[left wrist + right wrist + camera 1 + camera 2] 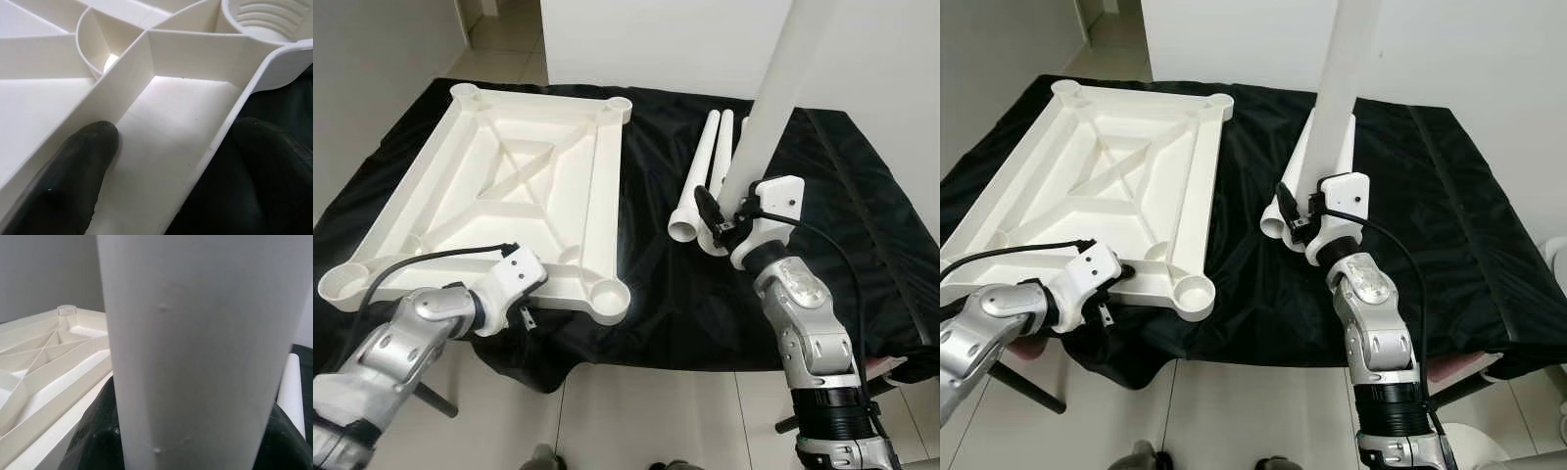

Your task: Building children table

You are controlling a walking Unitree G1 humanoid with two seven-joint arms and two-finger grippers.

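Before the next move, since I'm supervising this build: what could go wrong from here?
1. The right gripper holds the long leg upright by its lower end; it could tip or swing.
2. Loose legs lie right below and could get knocked off the cloth.
3. The tabletop lies close to the near edge; the left gripper straddles only its thin rim, so it could slide.
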